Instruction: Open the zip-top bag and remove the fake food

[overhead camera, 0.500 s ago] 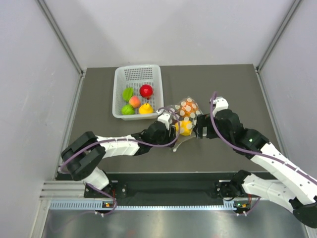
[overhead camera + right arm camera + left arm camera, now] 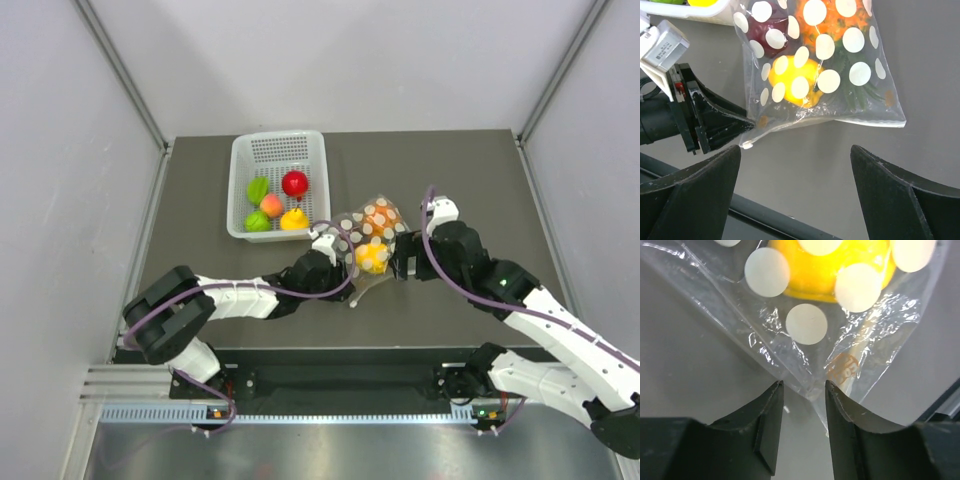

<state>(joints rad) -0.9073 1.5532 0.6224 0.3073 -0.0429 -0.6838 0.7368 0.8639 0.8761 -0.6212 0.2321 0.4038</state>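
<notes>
I see the dark table (image 2: 460, 180) with a white basket (image 2: 240, 190) at its 11 o'clock. The dotted bag (image 2: 380, 222) lies flat on the table at 4 o'clock from the basket, between my two grippers. My right gripper (image 2: 795, 150) hangs spread wide over bare table at the bag's 4 o'clock, touching nothing. My left gripper (image 2: 801, 385) sits at the bag's 7 o'clock corner. Its fingers are narrowly parted, with the corner's tip reaching into the gap but not pinched. Inside the bag, the orange pineapple (image 2: 835, 20) lies at 12 o'clock, the yellow pepper (image 2: 790, 77) at 7 and the maroon piece (image 2: 767, 30) at 10.
</notes>
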